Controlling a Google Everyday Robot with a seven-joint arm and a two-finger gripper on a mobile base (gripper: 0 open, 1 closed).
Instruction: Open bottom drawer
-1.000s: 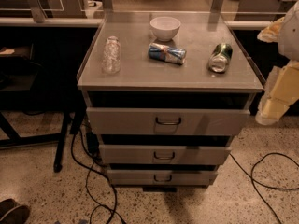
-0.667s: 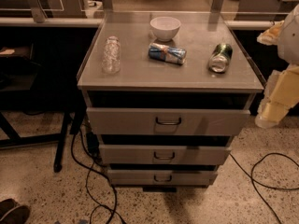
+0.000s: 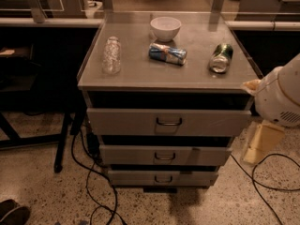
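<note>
- The gripper [image 3: 260, 144] hangs off the table's front right corner, a little higher than the table top and just beside the right side of the drawer stack. Honestly can't tell if it's wide or narrow from this angle, but it's holding nothing that I can see.
- The fat white arm housing [image 3: 281, 97] sits right above it, close to the same corner.
- The bottom drawer [image 3: 140, 178] is the lowest and narrowest of the three grey fronts, under the table's front edge and down near the floor. Its little dark wire handle [image 3: 163, 178] is at the centre of the front.
- Progress, as I read it: basically nothing is done. No tray is showing, so the drawer looks pushed in, and the gripper is well apart from the handle, off to the right and higher. What's left is to reach the handle, grab it and pull.
- Orientation: the drawer front faces out from the table's front edge toward the camera. Its long axis runs left to right, parallel to that edge, and the handle runs the same way. So I'd guess the pull goes straight out, away from the front edge.
- Above it are the middle drawer [image 3: 136, 155] and the top drawer [image 3: 126, 122], both wider.
- On the table: a bowl [image 3: 165, 28] near the back edge, a blue can [image 3: 168, 53] lying mid-table, a green can [image 3: 221, 58] toward the right edge and a clear bottle [image 3: 111, 55] toward the left edge.
</note>
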